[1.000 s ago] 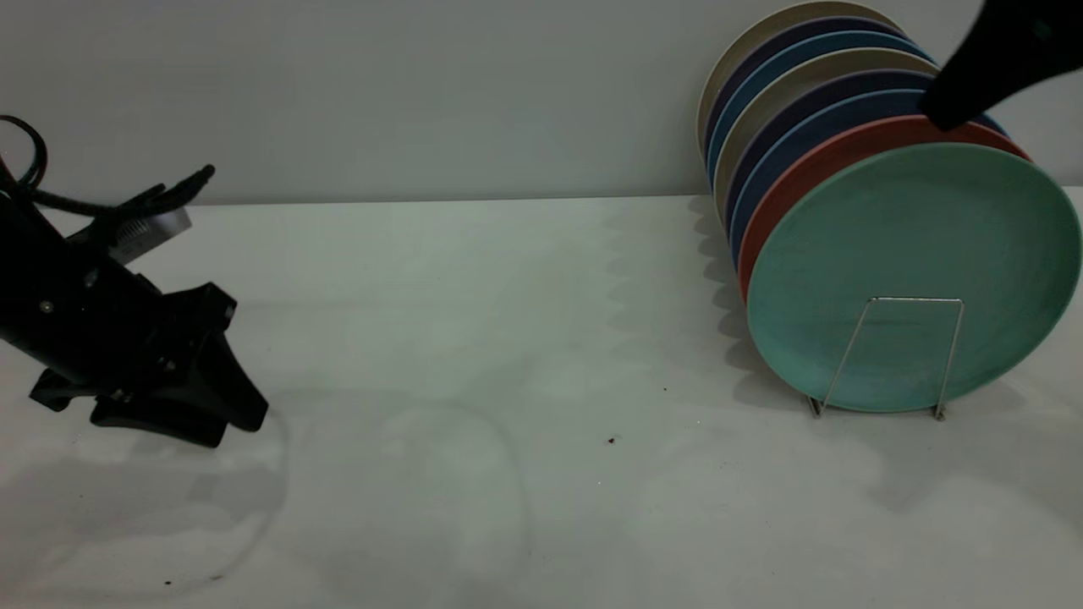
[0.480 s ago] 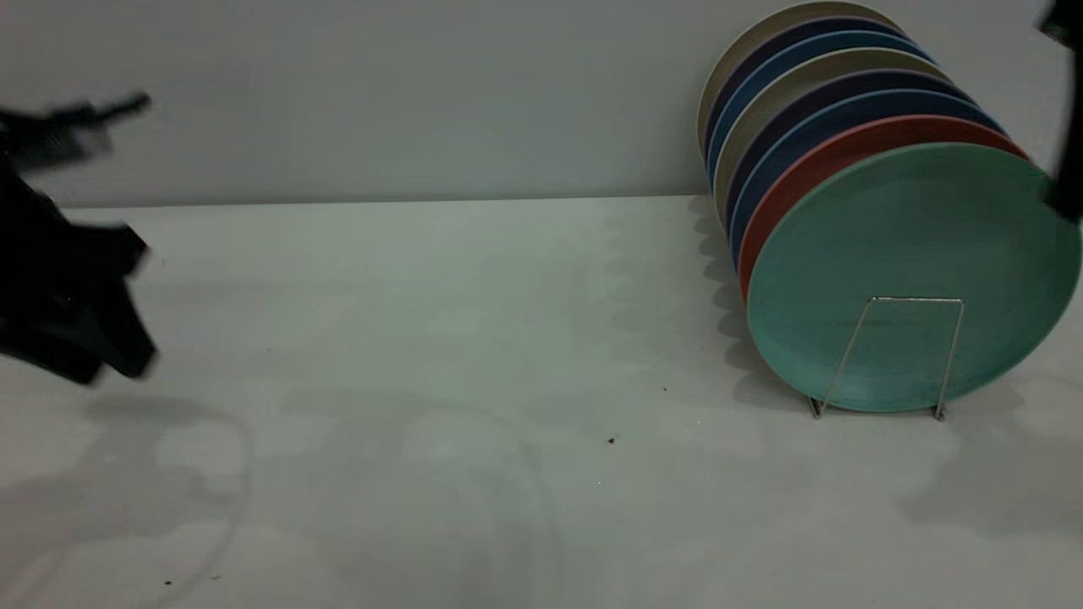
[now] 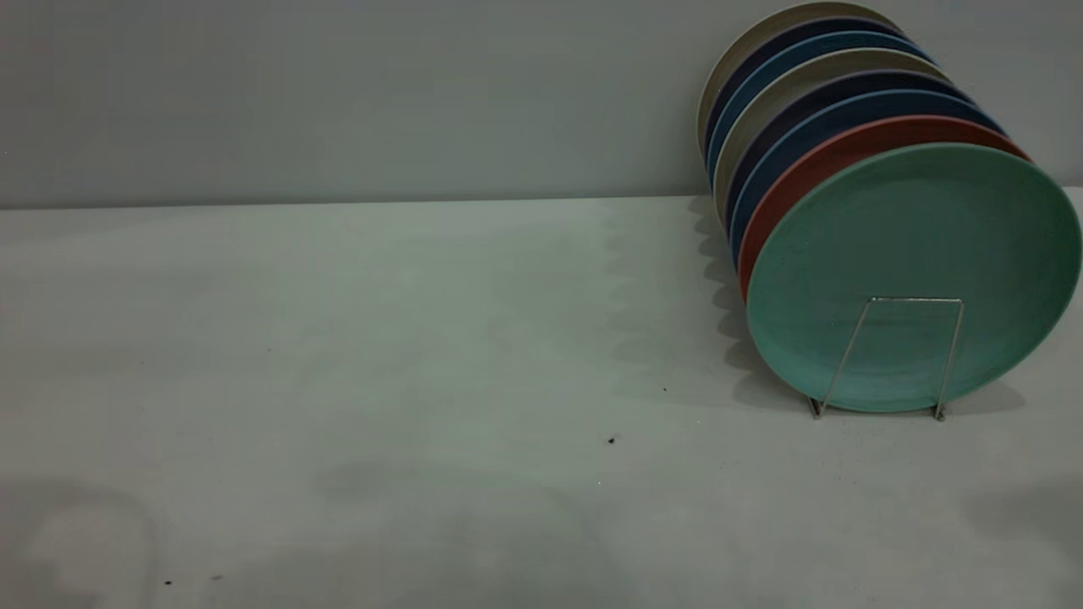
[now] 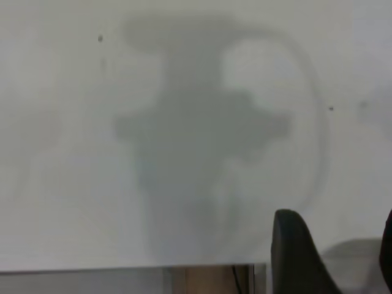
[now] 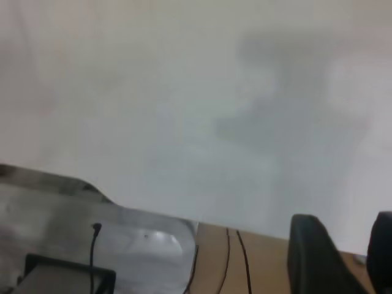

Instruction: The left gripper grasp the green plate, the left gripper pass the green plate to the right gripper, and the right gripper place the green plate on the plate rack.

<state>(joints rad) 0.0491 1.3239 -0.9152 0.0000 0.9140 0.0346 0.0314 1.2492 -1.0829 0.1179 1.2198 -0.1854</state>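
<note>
The green plate (image 3: 914, 271) stands upright at the front of a row of plates in the plate rack (image 3: 915, 299) at the table's right. Neither gripper shows in the exterior view. In the left wrist view the left gripper (image 4: 343, 245) hangs over bare table near its edge, its jaws apart with nothing between them. In the right wrist view the right gripper (image 5: 352, 245) is above the table's edge, its jaws apart and empty. No plate shows in either wrist view.
A salmon-pink plate (image 3: 812, 165) stands right behind the green one, then several blue, dark and beige plates (image 3: 804, 76). The white table (image 3: 423, 338) runs back to a grey wall. Cables (image 5: 236, 257) lie past the table's edge.
Both arms have left the exterior view: the left gripper went up and off to the left, the right one off at the upper right. The plates have not moved.
</note>
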